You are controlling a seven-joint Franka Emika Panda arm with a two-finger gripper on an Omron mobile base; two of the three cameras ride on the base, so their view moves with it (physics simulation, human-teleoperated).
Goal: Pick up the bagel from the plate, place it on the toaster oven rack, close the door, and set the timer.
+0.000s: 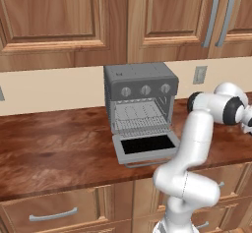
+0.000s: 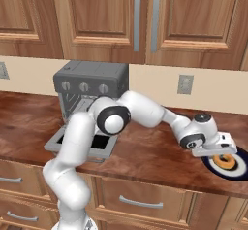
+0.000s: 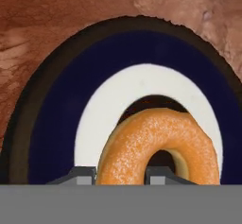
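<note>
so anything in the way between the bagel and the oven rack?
Nothing visible. The gripper is closed on one side of the bagel over the plate. Bare counter lies between the plate and the toaster oven, whose door is folded down flat, leaving the rack exposed.

White, glossy arm of rounded tubular links, with dark grey-black rings at the joints; the wrist ends in a flat pale-grey pincer housing.
</note>
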